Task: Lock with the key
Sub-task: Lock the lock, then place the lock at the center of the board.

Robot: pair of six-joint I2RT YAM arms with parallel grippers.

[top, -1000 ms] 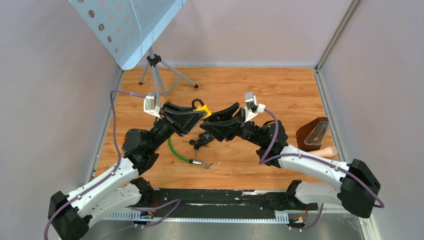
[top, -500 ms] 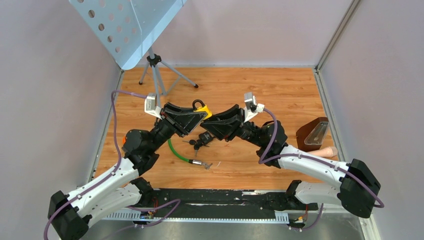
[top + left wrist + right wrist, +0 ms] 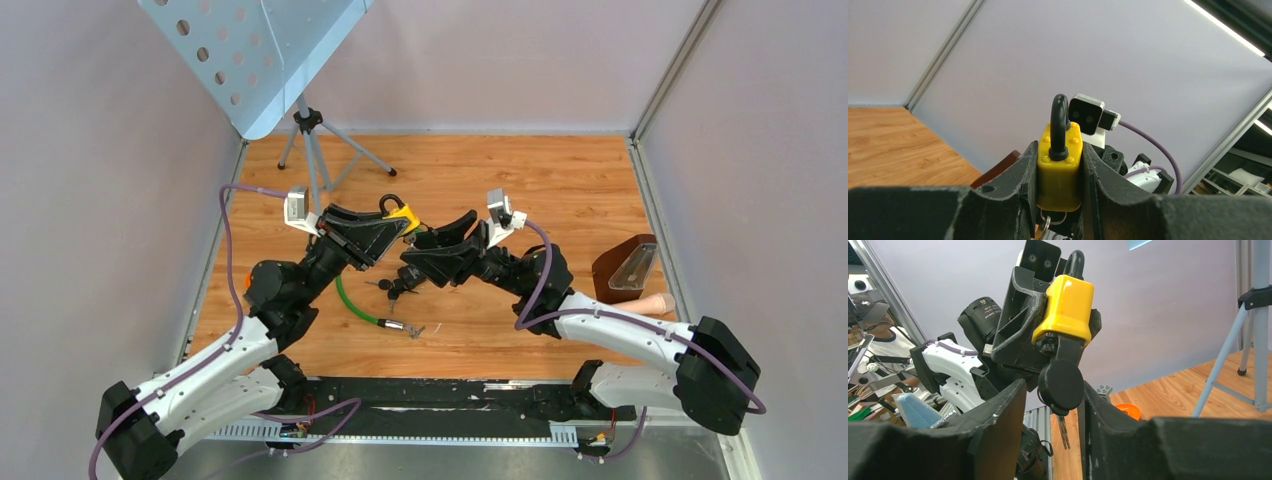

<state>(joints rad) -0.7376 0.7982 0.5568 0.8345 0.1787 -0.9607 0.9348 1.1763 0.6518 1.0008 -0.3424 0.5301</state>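
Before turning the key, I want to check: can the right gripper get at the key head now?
Probably yes. The key head sits between the right gripper's open jaws with nothing in the way, and the left gripper holds the padlock firmly.

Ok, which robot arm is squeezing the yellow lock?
The left arm's fingers pinch the yellow padlock from both sides; the right arm's fingers only sit around the black key head below it.

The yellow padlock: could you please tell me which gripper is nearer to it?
Left. The left gripper clamps the yellow padlock by its body; the right gripper sits just below it, around the black key head.
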